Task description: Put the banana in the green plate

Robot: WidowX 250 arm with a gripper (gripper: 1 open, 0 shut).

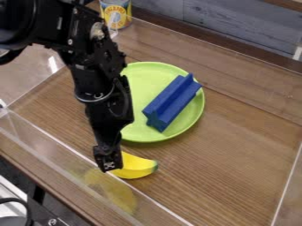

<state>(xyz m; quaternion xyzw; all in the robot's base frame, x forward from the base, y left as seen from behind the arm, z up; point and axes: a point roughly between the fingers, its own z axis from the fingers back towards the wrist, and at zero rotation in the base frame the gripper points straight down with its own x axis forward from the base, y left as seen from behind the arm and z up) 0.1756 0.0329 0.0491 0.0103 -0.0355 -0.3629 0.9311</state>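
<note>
The banana is a small yellow curved toy lying on the wooden table in front of the green plate. My gripper hangs from the black arm, pointing down at the banana's left end. Its fingers are low by the tabletop and open, and they hide that end of the banana. Whether they touch the banana I cannot tell. The round lime-green plate sits behind the banana, partly covered by the arm on its left side.
A dark-blue ridged block lies tilted on the plate's right half. Clear plastic walls ring the wooden table. A yellow can stands at the back, behind the arm. Bare wood spreads to the right of the plate.
</note>
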